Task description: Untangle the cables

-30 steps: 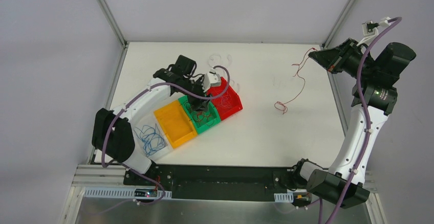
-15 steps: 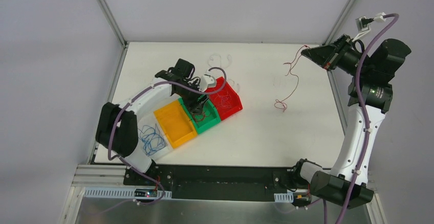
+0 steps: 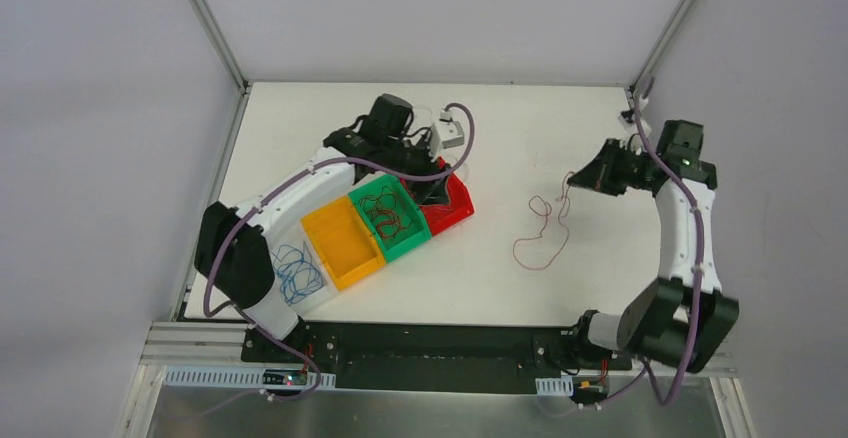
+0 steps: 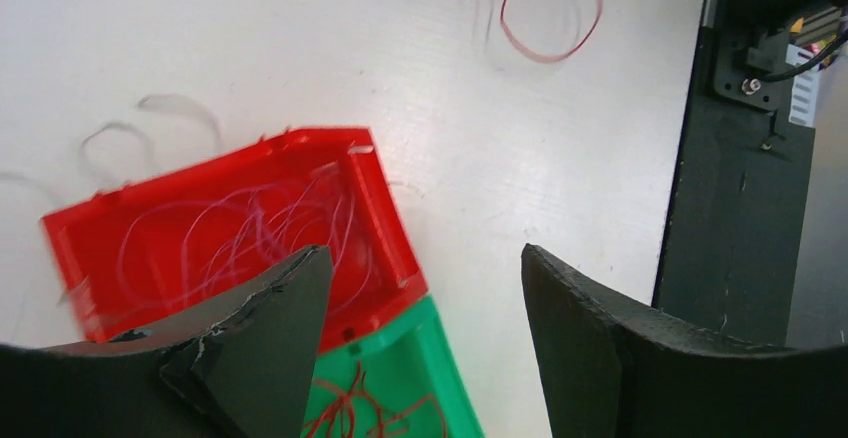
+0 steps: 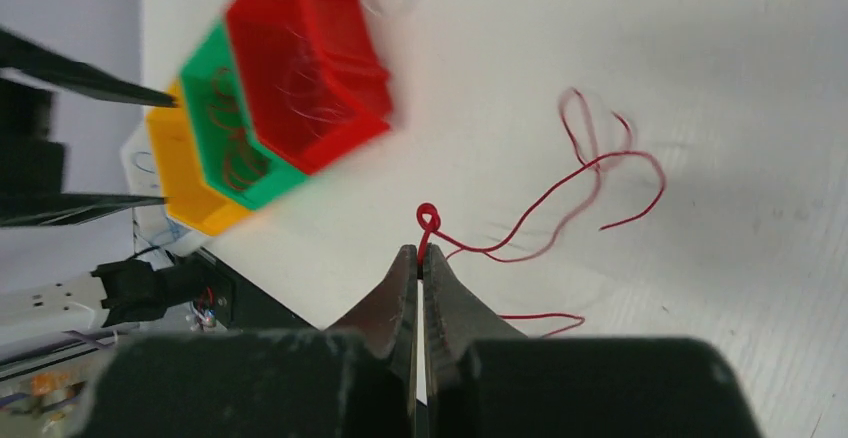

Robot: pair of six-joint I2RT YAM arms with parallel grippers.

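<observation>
Sorting looks well advanced but not finished, in my judgement. Four small plastic bins stand touching in a slanted row on the white desk (image 3: 500,128). The translucent bin (image 3: 316,301) at the near left end holds a loose heap of blue wires (image 3: 293,270). The yellow bin (image 3: 343,243) next to it shows nothing inside from above. The green bin (image 3: 408,250) holds curled dark red-brown wires (image 3: 390,218). The red bin (image 4: 385,218) at the far end holds several pale, hair-fine wires (image 4: 250,233), visible from both wrists. One bright red wire (image 3: 540,243) lies outside the bins, sprawled in loops on the open desk to the right of the row and well apart from it. The right pincer (image 5: 420,258) is clamped on one end of it, jaws pressed together, with a small curl of wire standing just beyond the tips. The left pincer (image 4: 420,298) hangs over the red bin with its jaws spread and nothing between them. Faint grey curls (image 4: 150,118) on the desk just beside the red bin may be a further white wire, but they are too thin to be sure. Outstanding: the bright red wire is not yet in a bin, and those curls need checking.
</observation>
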